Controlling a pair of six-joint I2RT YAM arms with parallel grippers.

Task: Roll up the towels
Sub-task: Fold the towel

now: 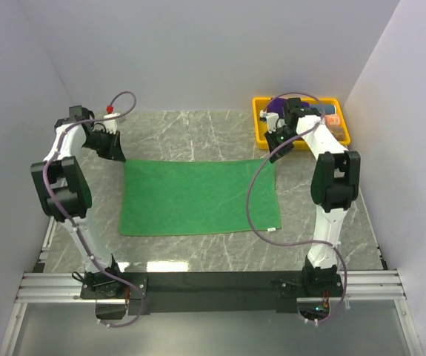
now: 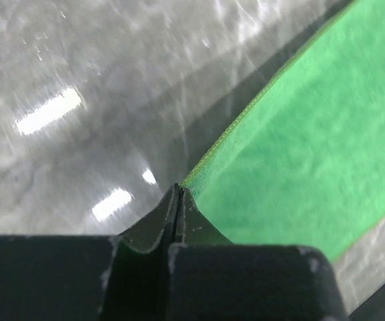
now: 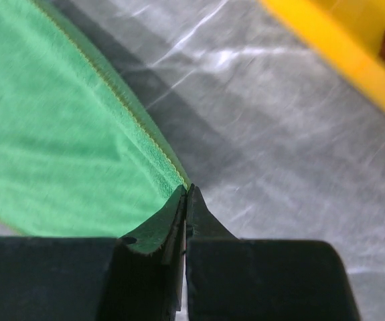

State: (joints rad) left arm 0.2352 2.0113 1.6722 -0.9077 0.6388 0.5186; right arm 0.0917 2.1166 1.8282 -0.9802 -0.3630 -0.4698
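Green towel (image 1: 198, 196) lies flat and unrolled at mid worktop (image 1: 190, 133), far corners pinched by the closed left gripper (image 1: 116, 154) and right gripper (image 1: 275, 153), so rolling looks unstarted, with the purple towel (image 1: 273, 110) seemingly waiting in the far-right-corner yellow tray (image 1: 258, 122).

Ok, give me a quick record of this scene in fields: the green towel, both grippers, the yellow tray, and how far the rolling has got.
green cloth towel: spread flat on the grey marble table
left gripper: shut on the towel's far left corner
right gripper: shut on the towel's far right corner
yellow plastic tray: far right of the table, apart from the towel
rolling: not yet begun, no fold or roll visible
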